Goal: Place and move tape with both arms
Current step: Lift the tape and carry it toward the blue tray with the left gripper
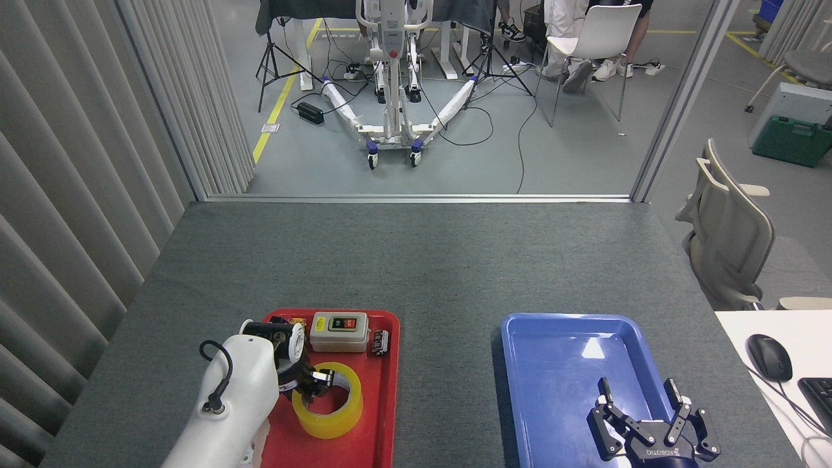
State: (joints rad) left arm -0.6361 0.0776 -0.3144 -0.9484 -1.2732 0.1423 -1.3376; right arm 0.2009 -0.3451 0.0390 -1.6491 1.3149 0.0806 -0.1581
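Tape lies flat in the red tray, near the grey switch box. You see your left arm bent inward from the near left, and its left gripper reaches into the roll's hole at the left rim; I cannot tell if it is clenched. Your right gripper hovers with fingers spread over the near part of the blue tray, holding nothing.
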